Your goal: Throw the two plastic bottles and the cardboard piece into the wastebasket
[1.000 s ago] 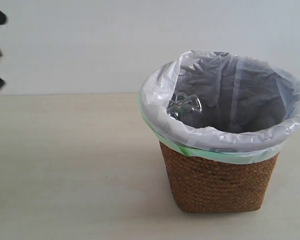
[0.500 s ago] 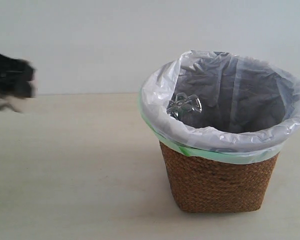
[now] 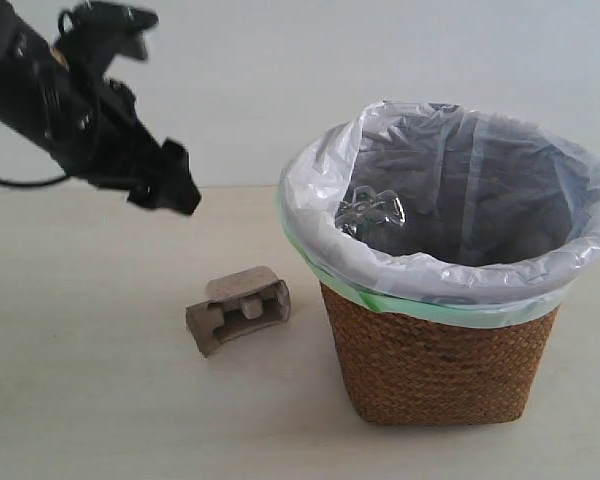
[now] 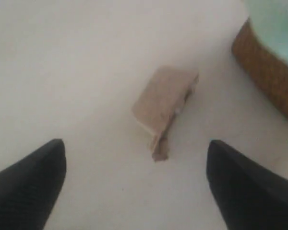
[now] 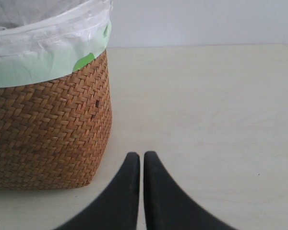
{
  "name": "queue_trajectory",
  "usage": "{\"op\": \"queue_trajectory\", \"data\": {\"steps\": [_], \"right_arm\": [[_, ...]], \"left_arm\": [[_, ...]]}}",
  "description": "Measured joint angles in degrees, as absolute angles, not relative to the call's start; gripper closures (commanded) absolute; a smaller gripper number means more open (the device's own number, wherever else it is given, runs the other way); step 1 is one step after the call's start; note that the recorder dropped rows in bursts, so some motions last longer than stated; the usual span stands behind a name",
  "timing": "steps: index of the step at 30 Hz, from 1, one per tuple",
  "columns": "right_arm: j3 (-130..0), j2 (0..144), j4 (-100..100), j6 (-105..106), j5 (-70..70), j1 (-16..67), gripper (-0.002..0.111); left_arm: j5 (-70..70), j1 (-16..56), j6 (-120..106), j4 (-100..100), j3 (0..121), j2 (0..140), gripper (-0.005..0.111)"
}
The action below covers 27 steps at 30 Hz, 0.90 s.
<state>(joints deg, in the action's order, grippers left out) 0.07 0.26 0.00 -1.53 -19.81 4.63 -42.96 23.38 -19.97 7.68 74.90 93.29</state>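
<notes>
Pale wooden table; plain white wall behind.

The cardboard piece lies alone on the pale table, seen from above in a soft, blurred frame. The left gripper hangs over it, its two black fingers spread wide to either side and touching nothing. Near the cardboard but apart from it stands the wastebasket, showing only a stretch of brown woven wall under the pale green edge of its plastic bag.
</notes>
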Motion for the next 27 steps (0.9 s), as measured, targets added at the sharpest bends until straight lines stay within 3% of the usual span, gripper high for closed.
{"op": "queue_trajectory", "data": {"steps": [8,27], "right_arm": [[0.07,0.26,0.0,-1.53,-19.81,4.63,0.108],[0.07,0.26,0.0,-1.53,-19.81,4.63,0.108]], "left_arm": [[-32.74,23.26,-41.88,17.23,69.93,106.45,0.032],[-29.38,23.37,-61.23,28.56,79.96,122.01,0.032]]}}
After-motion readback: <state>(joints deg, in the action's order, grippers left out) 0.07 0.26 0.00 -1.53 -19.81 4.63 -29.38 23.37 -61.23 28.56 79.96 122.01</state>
